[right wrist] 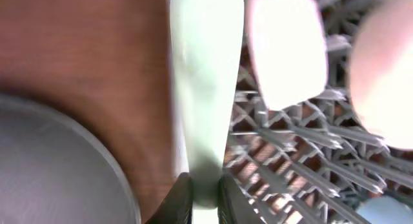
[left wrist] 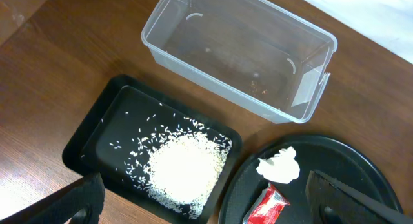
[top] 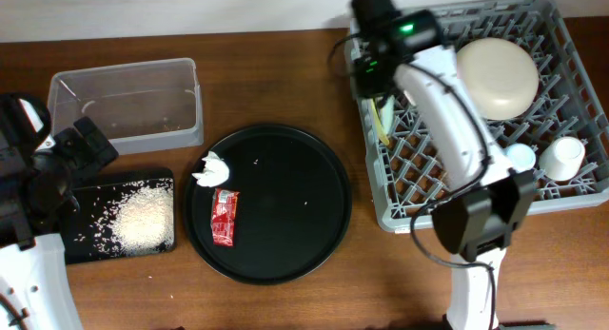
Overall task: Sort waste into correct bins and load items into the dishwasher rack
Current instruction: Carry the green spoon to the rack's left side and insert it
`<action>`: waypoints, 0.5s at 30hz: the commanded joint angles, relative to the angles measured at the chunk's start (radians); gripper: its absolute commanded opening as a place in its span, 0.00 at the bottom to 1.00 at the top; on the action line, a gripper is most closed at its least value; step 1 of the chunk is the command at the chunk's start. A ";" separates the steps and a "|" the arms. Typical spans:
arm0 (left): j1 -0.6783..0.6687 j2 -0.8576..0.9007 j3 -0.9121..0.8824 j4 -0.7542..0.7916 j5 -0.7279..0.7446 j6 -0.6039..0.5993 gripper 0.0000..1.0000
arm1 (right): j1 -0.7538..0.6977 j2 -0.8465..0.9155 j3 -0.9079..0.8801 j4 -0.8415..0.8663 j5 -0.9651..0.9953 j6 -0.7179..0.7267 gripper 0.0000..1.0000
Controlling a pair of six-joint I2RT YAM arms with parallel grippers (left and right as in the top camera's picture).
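Pale-green utensil (right wrist: 205,101) fills the right wrist view, clamped at its near end by your right pincer (right wrist: 205,197) and reaching forward along the edge of the dishwasher rack (right wrist: 290,153). An end grip probably lets it drop between the pegs. Cream plate (top: 497,78) and white cup (top: 561,157) sit in the rack beyond that pincer. Your left pincer (left wrist: 205,185) hangs with its jaws wide apart over the rice (left wrist: 184,172) on the shallow black tray (left wrist: 97,130). Ahead of it is the clear tub (left wrist: 303,101). Beside it, the tissue (left wrist: 279,167) and red sachet (left wrist: 266,208) lie on the round tray (left wrist: 361,153), not yet sorted.
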 commanded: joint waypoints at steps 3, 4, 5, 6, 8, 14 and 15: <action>0.007 -0.002 0.013 0.002 0.000 -0.010 0.99 | -0.098 -0.008 -0.002 0.000 -0.086 -0.020 0.12; 0.007 -0.002 0.013 0.002 0.000 -0.010 0.99 | -0.098 -0.004 -0.010 0.000 -0.090 -0.053 0.12; 0.007 -0.002 0.013 0.002 0.000 -0.010 0.99 | -0.097 -0.002 -0.015 0.000 -0.090 -0.065 0.12; 0.007 -0.002 0.013 0.002 0.000 -0.009 0.99 | -0.092 0.003 -0.029 0.004 -0.090 -0.085 0.12; 0.007 -0.002 0.013 0.002 0.000 -0.010 0.99 | -0.084 0.004 -0.084 0.029 -0.093 -0.117 0.12; 0.007 -0.002 0.013 0.002 0.000 -0.010 0.99 | -0.072 0.004 -0.257 0.131 -0.154 -0.184 0.11; 0.007 -0.002 0.013 0.002 0.000 -0.010 0.99 | -0.067 0.004 -0.289 0.147 -0.174 -0.204 0.12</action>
